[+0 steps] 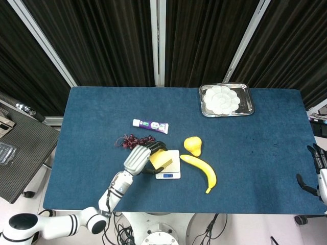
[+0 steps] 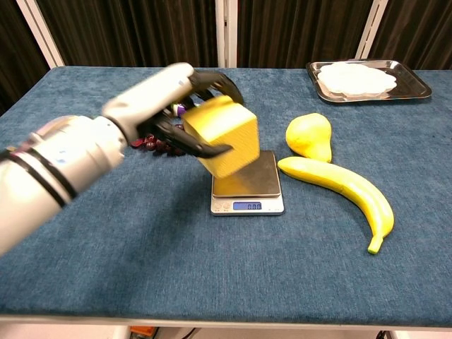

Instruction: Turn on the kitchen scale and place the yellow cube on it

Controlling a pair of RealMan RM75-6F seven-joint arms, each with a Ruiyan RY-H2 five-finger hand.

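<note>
My left hand [image 1: 139, 157] [image 2: 164, 106] grips the yellow cube [image 1: 160, 160] [image 2: 224, 137] and holds it in the air over the left part of the kitchen scale [image 1: 171, 168] [image 2: 255, 189]. The scale's small display [image 2: 248, 206] is lit. The cube hides much of the steel platform from the chest view. My right hand [image 1: 317, 171] hangs at the far right edge of the head view, off the table, fingers apart and holding nothing.
A bunch of dark grapes [image 1: 132, 140] and a toothpaste tube [image 1: 150, 125] lie behind the scale. A pear [image 2: 309, 136] and a banana [image 2: 340, 187] sit just right of it. A steel tray with a white plate [image 2: 361, 78] stands at the back right.
</note>
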